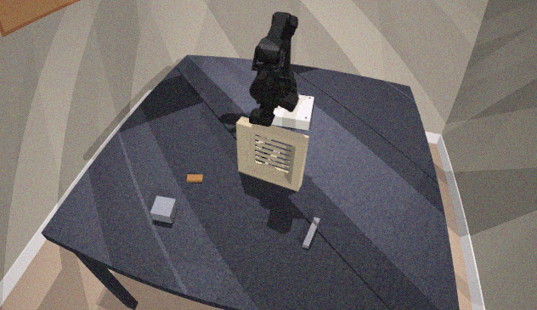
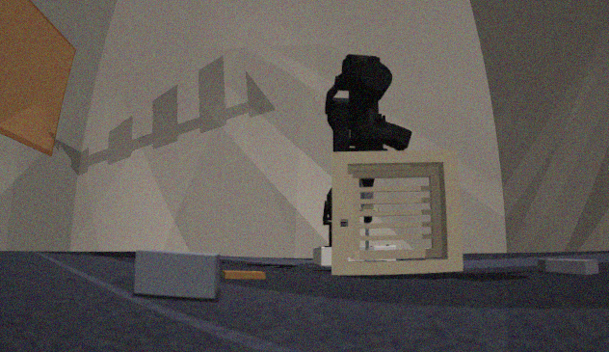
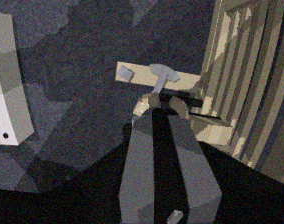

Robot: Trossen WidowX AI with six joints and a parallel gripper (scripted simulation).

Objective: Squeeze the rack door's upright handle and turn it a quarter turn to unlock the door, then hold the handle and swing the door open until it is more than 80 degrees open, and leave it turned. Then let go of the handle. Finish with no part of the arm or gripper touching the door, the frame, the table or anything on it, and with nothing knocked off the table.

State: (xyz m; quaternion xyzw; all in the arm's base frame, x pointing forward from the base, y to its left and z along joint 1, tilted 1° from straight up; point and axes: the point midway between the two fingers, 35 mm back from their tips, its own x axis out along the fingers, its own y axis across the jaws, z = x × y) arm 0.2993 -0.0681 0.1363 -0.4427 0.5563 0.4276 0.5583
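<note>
The beige rack frame (image 1: 244, 148) (image 2: 340, 247) stands upright in the middle of the table (image 1: 361, 186). Its slatted door (image 2: 400, 254) (image 3: 243, 65) looks closed in the frame. The grey upright handle (image 3: 193, 165) is on the side facing the arm and sits in the upper middle of the wrist view. My black gripper (image 3: 165, 145) reaches down over the handle, with a finger close against each side of it, and looks shut on it. In the top view the fingertips are hidden behind the frame. How far the handle is turned is hard to tell.
A white block (image 1: 299, 115) (image 3: 3, 90) lies under the arm behind the rack. A grey block (image 1: 163, 207) (image 2: 175, 274) and an orange piece (image 1: 195, 178) (image 2: 244, 275) lie left of the rack. A pale bar (image 1: 311, 233) (image 2: 570, 265) lies to the right.
</note>
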